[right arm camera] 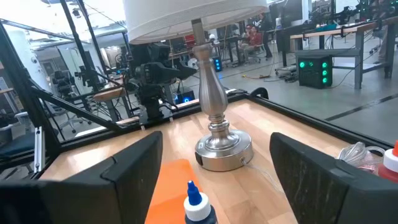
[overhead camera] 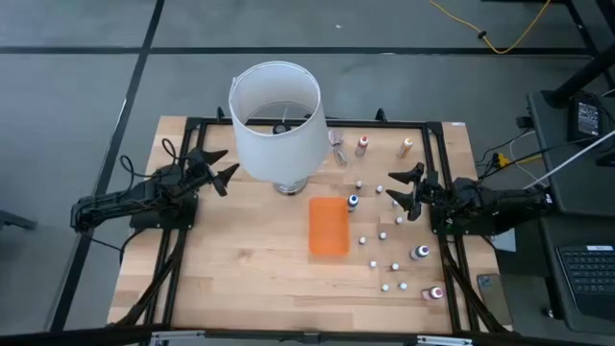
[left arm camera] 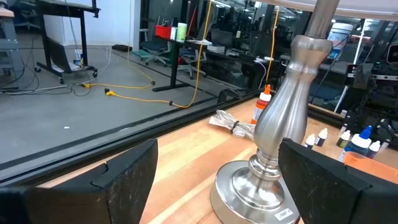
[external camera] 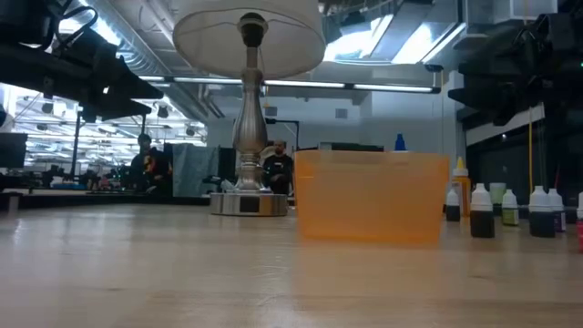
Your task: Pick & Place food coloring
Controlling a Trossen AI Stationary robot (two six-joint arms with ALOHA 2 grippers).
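Both the left end effector and the right end effector stand spread over the pale wooden surface; small plastic food coloring bottles stand to the right of a translucent orange tray.

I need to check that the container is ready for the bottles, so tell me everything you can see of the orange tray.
The orange tray is a rectangular, translucent orange container, plastic by its look, with upright walls and rounded corners. It sits flat and upright on the wooden table, near the middle, just in front of the lamp base and left of the scattered food coloring bottles. From above, nothing shows inside it. Only the table touches it; both arms are clear of it.
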